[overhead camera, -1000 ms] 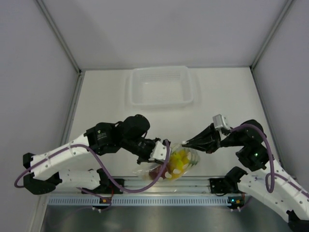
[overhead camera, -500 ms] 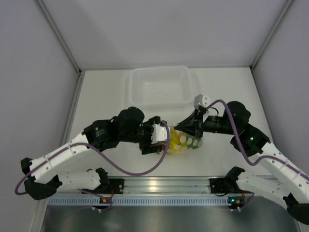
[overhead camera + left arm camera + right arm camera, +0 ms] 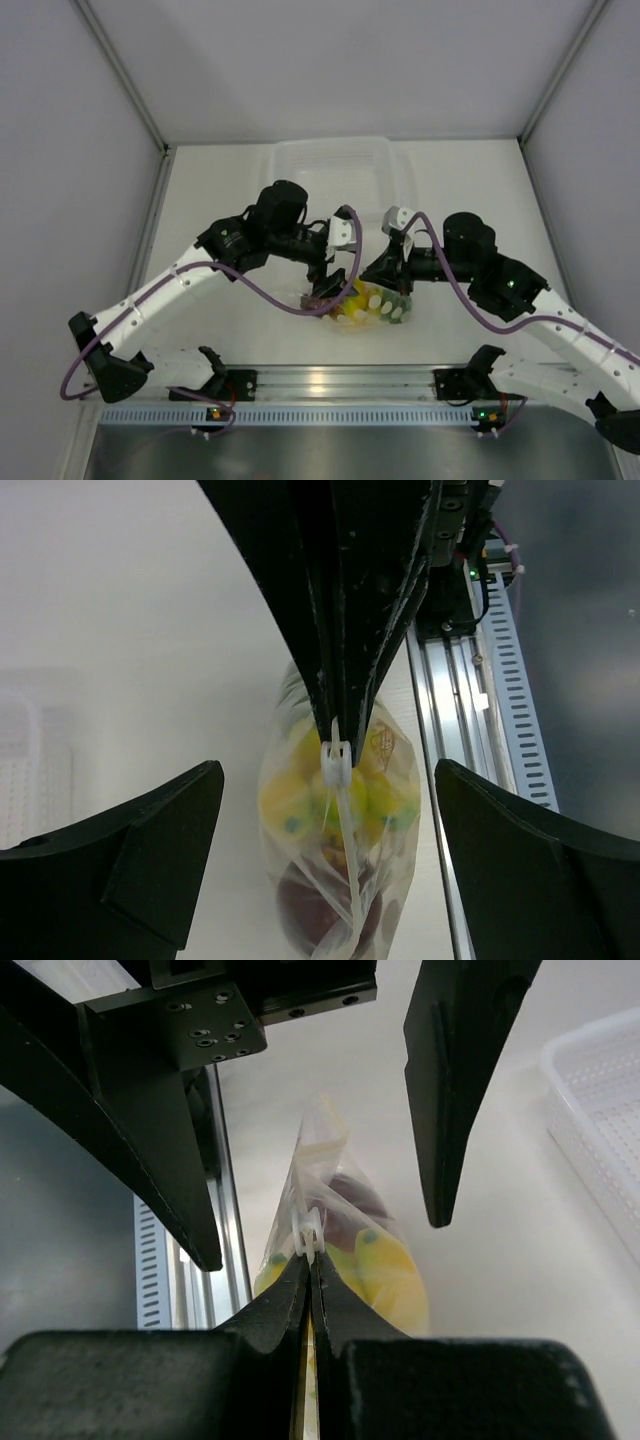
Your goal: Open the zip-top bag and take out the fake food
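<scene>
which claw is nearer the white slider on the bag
Right. The right claw pinches the end of the zip strip just beside the white slider on the zip-top bag; the left claw is open, a finger either side, not touching.
</scene>
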